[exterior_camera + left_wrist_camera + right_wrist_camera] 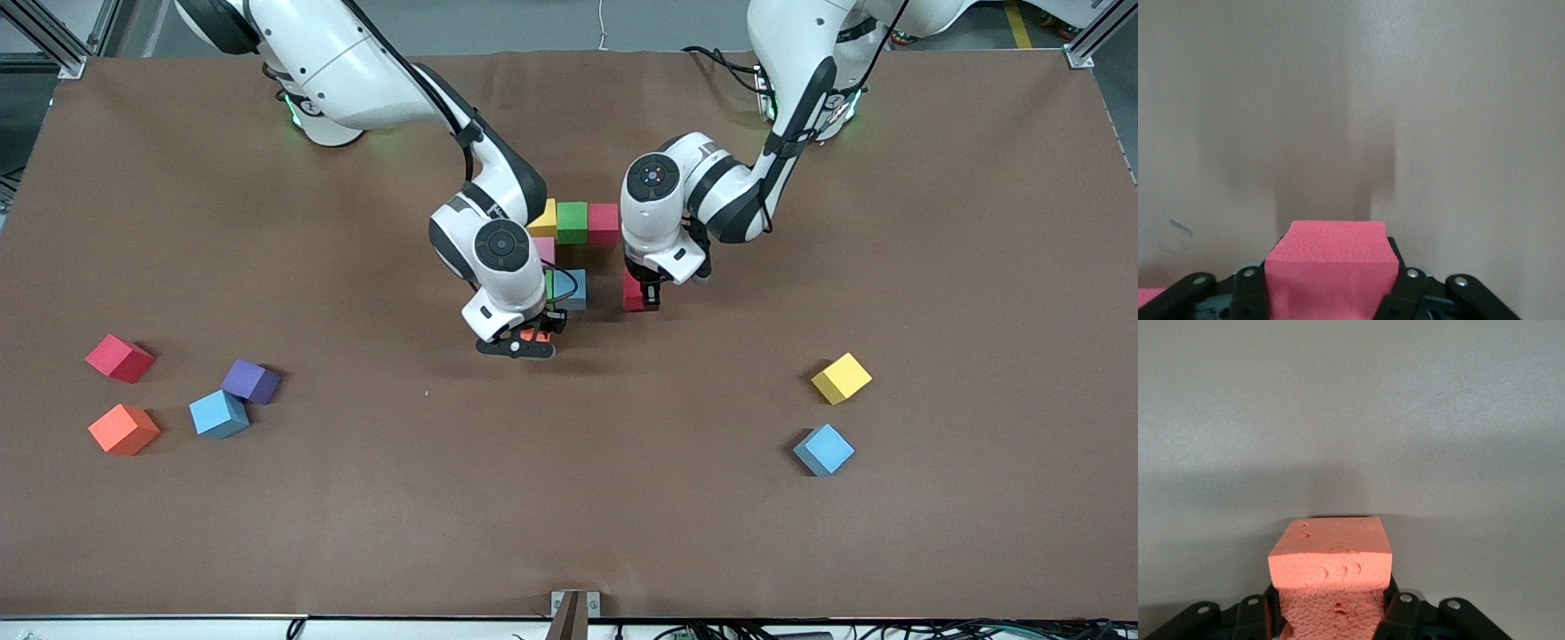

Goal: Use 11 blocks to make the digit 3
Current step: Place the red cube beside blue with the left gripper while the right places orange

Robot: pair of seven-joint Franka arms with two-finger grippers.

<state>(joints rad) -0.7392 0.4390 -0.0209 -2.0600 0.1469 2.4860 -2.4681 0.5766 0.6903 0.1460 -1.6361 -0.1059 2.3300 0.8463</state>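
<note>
Both grippers clamped on blocks by the part-built 3.
Front: left gripper [642, 298] holds red block [632, 293], right gripper [533, 336] holds orange block [536, 335], beside the 3 [573, 224]. L wrist: red block [1331, 277] betw my fingers. R wrist: orange block [1331, 568] pinched.

Brown table [569, 498]; red block [1331, 267], orange block [1331, 557], loose yellow block [840, 378].

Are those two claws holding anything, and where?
Left gripper pinches a red block by two opposite sides; right gripper pinches an orange block likewise.
</note>
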